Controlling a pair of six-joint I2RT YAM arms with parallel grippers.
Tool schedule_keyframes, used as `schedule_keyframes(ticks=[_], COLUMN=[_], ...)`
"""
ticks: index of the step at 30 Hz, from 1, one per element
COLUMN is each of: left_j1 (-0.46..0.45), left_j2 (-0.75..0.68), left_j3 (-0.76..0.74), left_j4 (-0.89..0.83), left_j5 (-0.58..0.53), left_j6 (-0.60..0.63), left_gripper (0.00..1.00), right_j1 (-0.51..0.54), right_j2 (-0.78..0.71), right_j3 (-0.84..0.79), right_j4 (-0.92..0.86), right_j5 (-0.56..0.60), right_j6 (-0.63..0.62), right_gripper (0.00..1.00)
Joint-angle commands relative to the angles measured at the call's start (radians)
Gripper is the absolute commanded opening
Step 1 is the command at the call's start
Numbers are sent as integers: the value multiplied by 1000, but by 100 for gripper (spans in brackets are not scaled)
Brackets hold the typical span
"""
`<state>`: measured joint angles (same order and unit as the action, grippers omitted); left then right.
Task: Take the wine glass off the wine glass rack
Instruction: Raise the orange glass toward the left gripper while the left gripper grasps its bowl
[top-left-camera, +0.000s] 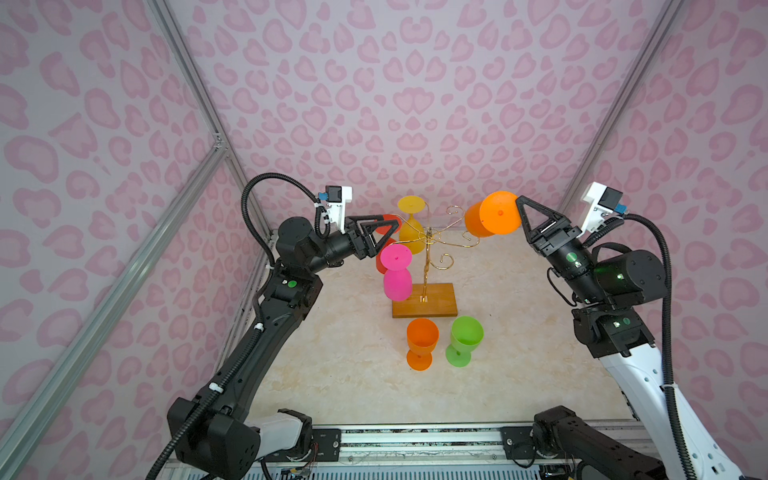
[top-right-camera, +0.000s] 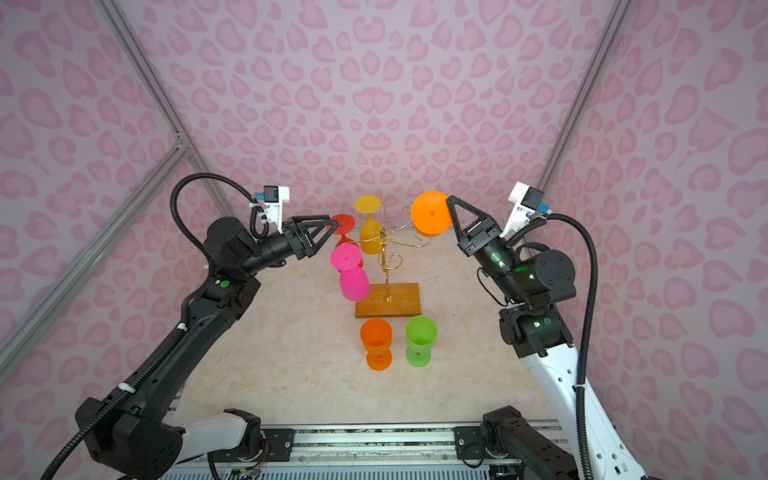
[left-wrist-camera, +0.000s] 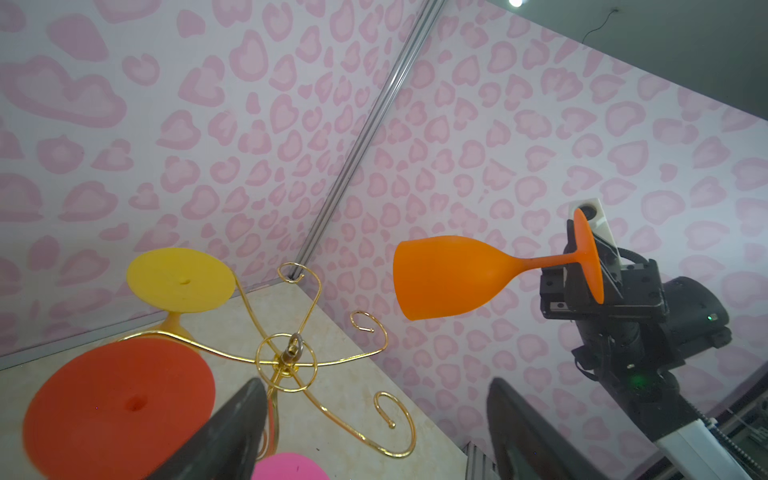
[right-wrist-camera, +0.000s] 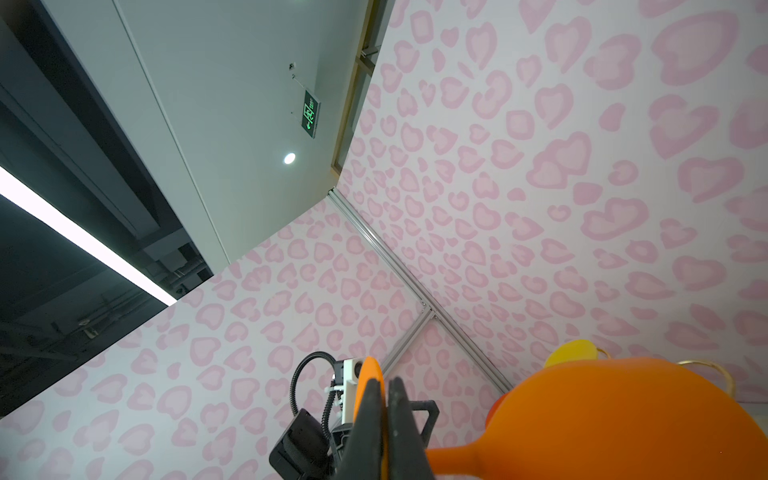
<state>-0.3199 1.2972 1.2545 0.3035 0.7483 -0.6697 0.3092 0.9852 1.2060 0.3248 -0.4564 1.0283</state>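
The orange wine glass (top-left-camera: 496, 218), foot pinched by the right hand (top-left-camera: 518, 200), is best drawn right, clear of the wine glass rack (top-left-camera: 432, 307).

left claw (top-left-camera: 390, 224) wide, right claw (top-left-camera: 518, 202) tight

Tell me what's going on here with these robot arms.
The right gripper is shut on the foot of an orange plastic wine glass, holding it sideways, clear of the gold wire wine glass rack. The open left gripper sits by the red plastic glass hanging upside down, beside a yellow glass and a pink glass. Another orange glass and a green glass stand on the table.
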Motion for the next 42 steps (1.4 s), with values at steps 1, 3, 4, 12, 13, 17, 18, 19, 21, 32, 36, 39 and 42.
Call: schedule_keyframes(ticks=[1,3,4,12,13,17,18,19,21,32,36,39,42], left_j1=[1,1,0,0,1,-1,-2,-1,-1,-18,-31,-40,-47], left_j2=[41,66,76,130,133,154,157,159,165,206,218,221,217], left_j3=[-3,-3,-3,-6,-7,-5,-4,-4,-6,-6,3,6,5], left_j4=[223,274,307,424,431,467,475,479,487,530,542,551,555], left_j5=[101,125,135,170,173,181,181,181,181,186,196,200,200], left_j6=[-134,-172,-192,-257,-257,-276,-278,-280,-282,-310,-320,-325,-327], left_gripper=[84,84,84,83,83,84,84,84,84,85,85,84,81], right_j1=[44,67,79,151,155,159,159,160,161,167,172,172,165], right_j2=[34,61,75,151,158,194,202,210,224,296,316,327,342], right_j3=[9,9,10,4,3,-12,-13,-14,-17,-39,-38,-44,-55], right_j4=[128,177,204,328,346,441,461,474,508,674,693,709,749], right_j5=[12,9,6,6,4,-5,-8,-10,-13,-17,-20,-18,-10], right_j6=[4,23,35,90,102,173,189,202,230,371,393,409,444], right_gripper=[0,0,0,0,0,0,0,0,0,0,0,0,0])
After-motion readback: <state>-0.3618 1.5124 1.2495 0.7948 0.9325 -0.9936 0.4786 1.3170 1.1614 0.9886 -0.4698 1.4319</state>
